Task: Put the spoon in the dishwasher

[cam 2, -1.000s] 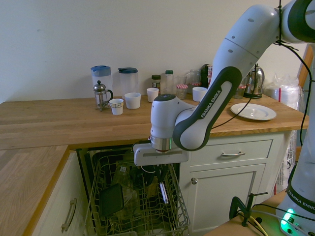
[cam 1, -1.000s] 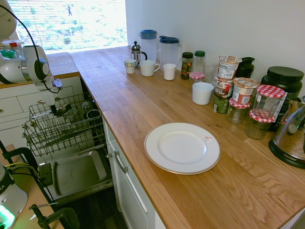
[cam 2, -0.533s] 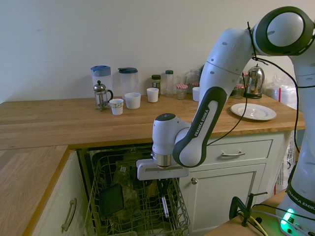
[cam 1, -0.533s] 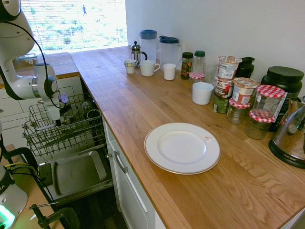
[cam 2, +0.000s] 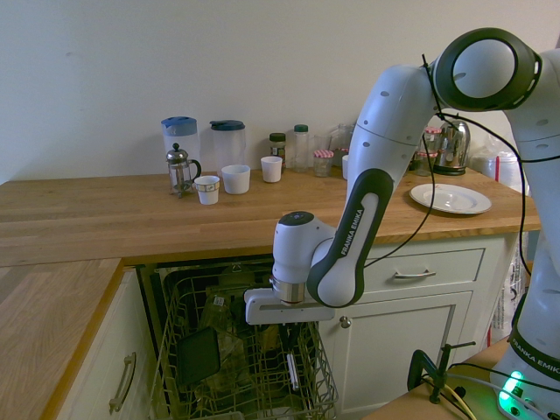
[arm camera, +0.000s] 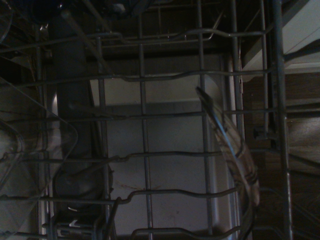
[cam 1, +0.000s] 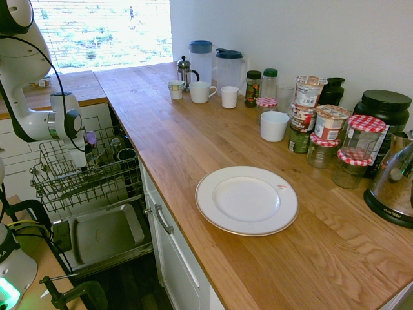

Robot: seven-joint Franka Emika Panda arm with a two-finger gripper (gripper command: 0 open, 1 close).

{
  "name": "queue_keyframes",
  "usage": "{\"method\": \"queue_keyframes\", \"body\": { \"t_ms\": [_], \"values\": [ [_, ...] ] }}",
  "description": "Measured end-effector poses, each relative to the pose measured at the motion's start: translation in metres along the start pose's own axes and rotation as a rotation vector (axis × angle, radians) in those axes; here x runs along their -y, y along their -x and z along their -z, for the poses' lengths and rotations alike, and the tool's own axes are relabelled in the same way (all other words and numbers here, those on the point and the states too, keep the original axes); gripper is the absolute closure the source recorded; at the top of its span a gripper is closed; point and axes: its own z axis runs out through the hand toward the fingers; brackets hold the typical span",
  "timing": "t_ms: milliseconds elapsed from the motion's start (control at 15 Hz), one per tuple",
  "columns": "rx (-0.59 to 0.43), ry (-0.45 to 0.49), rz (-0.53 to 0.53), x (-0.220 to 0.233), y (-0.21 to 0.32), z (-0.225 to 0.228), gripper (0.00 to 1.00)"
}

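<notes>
Now lower | claw [cam 2: 282,332] inside dishwasher [cam 2: 236,367] rack | spoon [cam 2: 291,370] apparently gripped, view poor

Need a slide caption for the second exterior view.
Gripper lowers the spoon into the open dishwasher rack.

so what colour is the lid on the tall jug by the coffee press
Blue, on the tall clear plastic jug; clearest in the first exterior view.

My glossy white, rounded robot arm [cam 2: 385,149] has dark grey joint bands and "FRANKA EMIKA" lettered along one link. I see a black cable [cam 2: 437,166] draped beside it, and a flat white flange block [cam 2: 289,308] under the wrist.
</notes>
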Motion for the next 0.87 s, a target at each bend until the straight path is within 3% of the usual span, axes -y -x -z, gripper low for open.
{"method": "queue_keyframes", "body": {
  "t_ms": [467,867],
  "values": [
    [0.006,-0.025,0.014,0.005,-0.002,0.007,0.00],
    [-0.006,-0.085,0.040,-0.011,0.008,0.073,0.00]
  ]
}}
